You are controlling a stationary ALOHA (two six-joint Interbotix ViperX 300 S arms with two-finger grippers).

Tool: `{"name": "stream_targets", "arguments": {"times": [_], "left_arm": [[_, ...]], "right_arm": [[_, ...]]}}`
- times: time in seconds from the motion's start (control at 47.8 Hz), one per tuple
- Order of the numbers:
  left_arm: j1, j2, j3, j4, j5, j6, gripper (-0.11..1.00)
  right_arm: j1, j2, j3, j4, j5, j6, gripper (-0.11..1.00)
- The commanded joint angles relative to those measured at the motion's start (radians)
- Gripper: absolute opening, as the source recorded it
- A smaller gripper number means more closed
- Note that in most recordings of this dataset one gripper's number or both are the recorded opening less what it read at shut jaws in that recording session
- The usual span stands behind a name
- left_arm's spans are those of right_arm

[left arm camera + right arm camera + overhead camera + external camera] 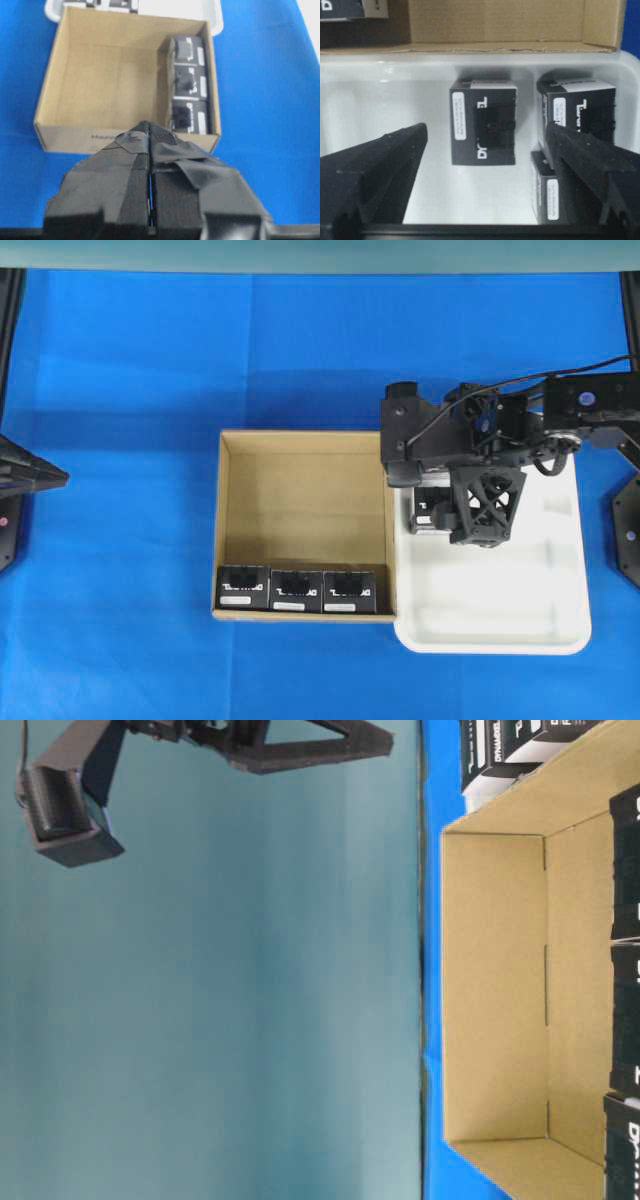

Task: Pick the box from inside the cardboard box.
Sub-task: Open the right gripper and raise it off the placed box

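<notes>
Two arms: right pincer (pixel 485 150) spread over tray (pixel 395 95); left pincer (pixel 151 150) closed

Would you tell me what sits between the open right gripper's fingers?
In the right wrist view, one black box stands free on the white tray between the right gripper's fingers, untouched.

Worktop (pixel 130 390): flat surface under a bright blue cover. Resting directly on it: one large square brown corrugated-cardboard carton (pixel 300 440) with low walls; one white rounded plastic tray (pixel 500 625), touching the carton's side.
</notes>
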Motion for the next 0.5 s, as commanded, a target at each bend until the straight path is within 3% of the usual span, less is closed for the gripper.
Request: {"name": "stream_targets", "arguments": {"times": [0.0,0.481], "left_arm": [[0.000,0.014,-0.031,0.002,-0.009,0.000,-0.05],[0.000,0.014,-0.031,0.002,-0.008,0.006,-0.05]], "right_arm": [[-0.002,-0.014,-0.012,0.003,-0.002,0.011,0.95],[-0.005,-0.074,0.018,0.003,-0.014,0.061,0.95]]}}
